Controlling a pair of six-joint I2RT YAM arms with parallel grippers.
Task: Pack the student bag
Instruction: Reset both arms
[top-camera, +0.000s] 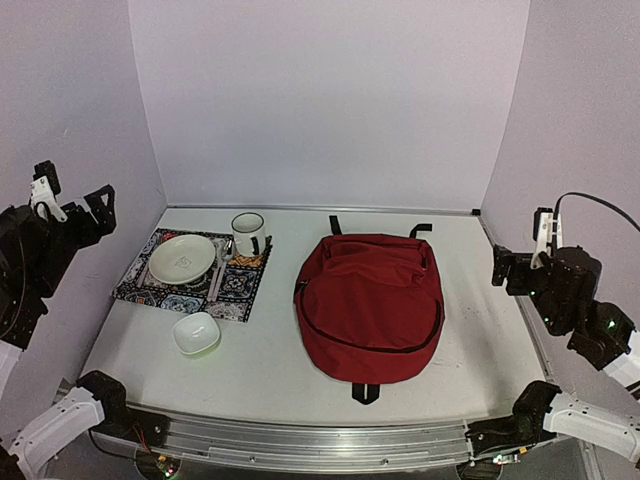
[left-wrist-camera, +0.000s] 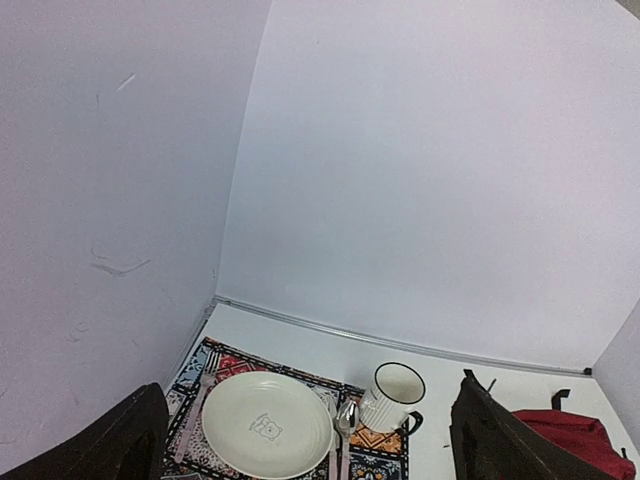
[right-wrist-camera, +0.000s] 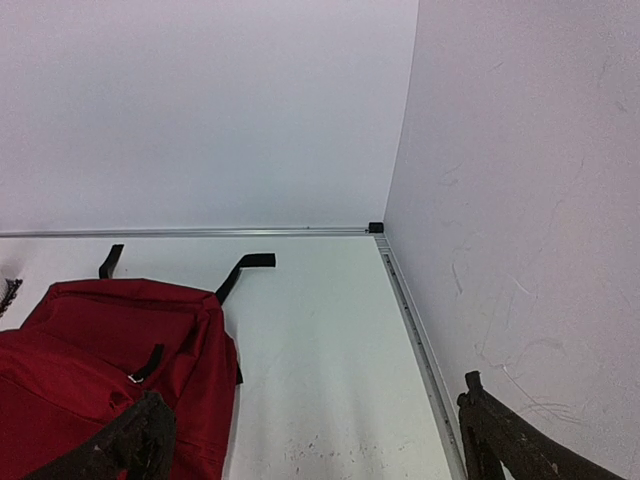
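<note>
The dark red student bag (top-camera: 370, 305) lies flat in the middle of the table, zipper shut, with its black straps at the far end. It also shows in the right wrist view (right-wrist-camera: 90, 360) and at the edge of the left wrist view (left-wrist-camera: 570, 430). My left gripper (top-camera: 72, 200) is open and empty, held high at the left wall above the placemat; its dark fingers (left-wrist-camera: 100, 445) frame the plate. My right gripper (top-camera: 522, 250) is open and empty, held high at the right wall beside the bag; its fingers (right-wrist-camera: 520, 440) frame bare table.
A patterned placemat (top-camera: 235, 290) at the left holds a white plate (top-camera: 182, 258), a white mug (top-camera: 248, 233), a fork (left-wrist-camera: 192, 420) and a spoon (left-wrist-camera: 346, 425). A small white bowl (top-camera: 196, 333) sits in front of the mat. Walls close three sides.
</note>
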